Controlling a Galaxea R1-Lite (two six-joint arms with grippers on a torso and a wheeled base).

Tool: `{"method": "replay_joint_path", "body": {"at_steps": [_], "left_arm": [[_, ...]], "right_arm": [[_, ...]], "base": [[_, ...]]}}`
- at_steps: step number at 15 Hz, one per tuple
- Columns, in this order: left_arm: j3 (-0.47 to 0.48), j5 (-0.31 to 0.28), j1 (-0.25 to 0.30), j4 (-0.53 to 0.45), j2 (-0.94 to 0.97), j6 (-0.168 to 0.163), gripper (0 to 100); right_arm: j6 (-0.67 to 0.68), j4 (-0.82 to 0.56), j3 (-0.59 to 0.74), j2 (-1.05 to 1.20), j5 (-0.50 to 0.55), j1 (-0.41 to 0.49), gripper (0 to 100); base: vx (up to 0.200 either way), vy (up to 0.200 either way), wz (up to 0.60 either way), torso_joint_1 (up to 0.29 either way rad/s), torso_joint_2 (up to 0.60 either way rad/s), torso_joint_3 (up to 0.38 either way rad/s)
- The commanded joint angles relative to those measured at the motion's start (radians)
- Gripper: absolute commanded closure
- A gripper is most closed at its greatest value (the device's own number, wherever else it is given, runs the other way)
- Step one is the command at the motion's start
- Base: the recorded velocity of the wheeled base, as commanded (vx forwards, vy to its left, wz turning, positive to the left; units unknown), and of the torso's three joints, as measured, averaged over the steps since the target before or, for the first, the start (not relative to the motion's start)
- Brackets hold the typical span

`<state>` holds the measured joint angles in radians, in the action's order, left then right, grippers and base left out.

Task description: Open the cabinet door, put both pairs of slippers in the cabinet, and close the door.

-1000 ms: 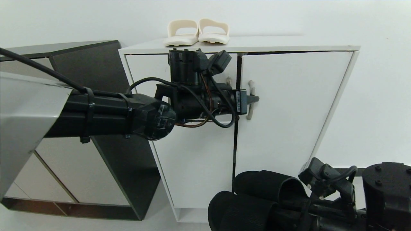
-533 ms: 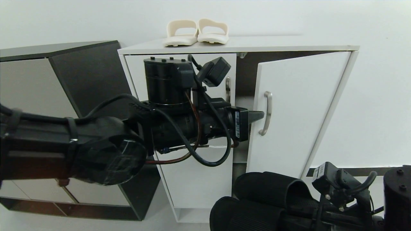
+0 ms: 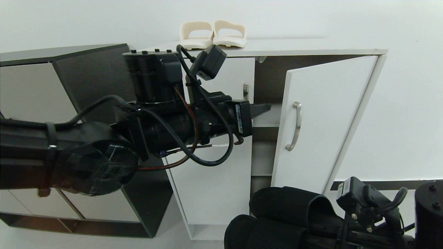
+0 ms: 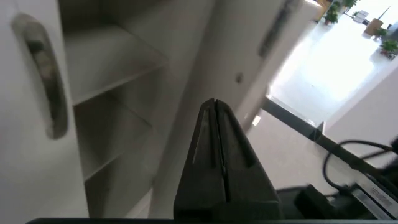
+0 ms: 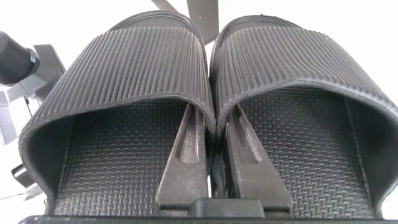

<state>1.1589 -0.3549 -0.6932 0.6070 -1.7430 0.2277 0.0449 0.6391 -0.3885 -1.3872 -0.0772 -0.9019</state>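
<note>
Right door (image 3: 322, 121) has swung wider over the last second; left gripper (image 3: 262, 110) is off its handle (image 3: 294, 126) and drawn back toward 9 o'clock.

Head view: cream slippers (image 3: 213, 34) sit on the cabinet (image 3: 311, 52) top at 12 o'clock, black slippers (image 3: 287, 214) low at 5 o'clock. Left wrist view: fingers pressed together, holding nothing, facing the shelves (image 4: 112, 59). Right wrist view: right gripper (image 5: 211, 134) has one finger inside each black slipper, clamped on their touching walls. Likely best: nudge the door wider, clear the left arm, then bring the pair in level.
</note>
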Motion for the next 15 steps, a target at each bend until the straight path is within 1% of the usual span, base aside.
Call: {"method": "replay_joint_path", "body": {"at_steps": [1,5,8,10,11,12,13,14,15], "left_arm": [[0.058,-0.003,0.024,0.004,-0.073,0.007,100],[0.125,0.001,0.020,0.002,-0.141,0.006,100],[0.130,-0.001,0.011,0.002,-0.150,0.007,100],[0.099,0.002,-0.028,0.004,-0.144,0.006,100],[0.085,0.005,-0.065,0.004,-0.128,0.006,100],[0.085,0.005,-0.065,0.004,-0.128,0.006,100],[0.068,0.056,-0.154,0.000,-0.076,0.006,100],[0.050,0.073,-0.183,-0.001,-0.052,0.002,100],[0.039,0.074,-0.184,-0.001,-0.040,0.002,100]], "right_arm": [[0.001,-0.010,-0.001,-0.001,0.001,0.000,100],[0.001,-0.076,-0.026,-0.003,0.004,-0.003,100],[0.001,-0.079,-0.026,-0.010,0.005,-0.003,100],[0.001,-0.081,-0.020,-0.009,0.005,-0.020,100],[0.001,-0.081,-0.018,-0.006,0.005,-0.034,100],[0.001,-0.081,-0.018,-0.006,0.005,-0.034,100],[0.001,-0.079,-0.013,-0.001,0.008,-0.051,100],[0.001,-0.079,-0.015,-0.001,0.010,-0.052,100],[0.001,-0.079,-0.015,-0.003,0.010,-0.052,100]], "base": [[0.000,0.000,0.00,0.000,0.00,0.000],[0.000,0.000,0.00,0.000,0.00,0.000],[0.000,0.000,0.00,0.000,0.00,0.000],[-0.200,0.000,0.00,0.007,0.00,0.005],[-0.200,0.000,0.00,0.007,0.00,0.002],[-0.200,0.000,0.00,0.002,0.00,0.007],[-0.200,0.000,0.00,-0.002,0.00,0.002],[-0.200,0.000,0.00,0.002,0.01,0.007],[-0.200,0.000,0.00,0.002,0.01,0.002]]}}
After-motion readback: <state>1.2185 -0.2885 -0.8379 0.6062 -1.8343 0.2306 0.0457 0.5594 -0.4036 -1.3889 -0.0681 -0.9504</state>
